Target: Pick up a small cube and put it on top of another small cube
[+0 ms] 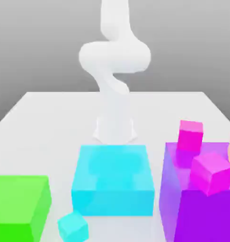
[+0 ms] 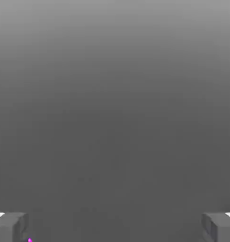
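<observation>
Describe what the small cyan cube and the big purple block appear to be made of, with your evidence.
Small cyan cube: looks like smooth matte plastic; flat, even colour, no glints. Big purple block: possibly glossy or translucent plastic; its faces carry pink tints near the cubes. Rendered, so uncertain.

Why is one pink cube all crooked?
The paler pink cube sits tilted on the big purple block, near its front edge. The hot-pink cube behind it looks fairly straight; the small cyan cube on the table is askew too.

3 big blocks [image 1: 113, 179]; 4 small cubes: 1 cyan [image 1: 73, 226], 2 pink, 1 yellow.
</observation>
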`<control>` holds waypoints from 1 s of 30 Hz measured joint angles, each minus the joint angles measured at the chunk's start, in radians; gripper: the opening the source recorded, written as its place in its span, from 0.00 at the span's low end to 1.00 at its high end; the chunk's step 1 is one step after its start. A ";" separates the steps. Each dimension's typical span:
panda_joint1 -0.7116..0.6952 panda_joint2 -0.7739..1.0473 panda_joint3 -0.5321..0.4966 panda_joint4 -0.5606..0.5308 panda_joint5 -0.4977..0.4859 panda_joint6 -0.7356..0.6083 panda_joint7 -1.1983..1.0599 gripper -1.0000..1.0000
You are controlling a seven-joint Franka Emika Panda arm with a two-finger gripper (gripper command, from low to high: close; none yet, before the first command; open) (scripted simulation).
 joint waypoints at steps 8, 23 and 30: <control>-0.123 0.297 0.060 -0.038 -0.065 0.107 0.233 0.50; -0.238 0.835 0.055 -0.108 -0.092 0.310 0.594 0.50; -0.241 1.082 0.040 -0.105 -0.048 0.458 0.652 0.50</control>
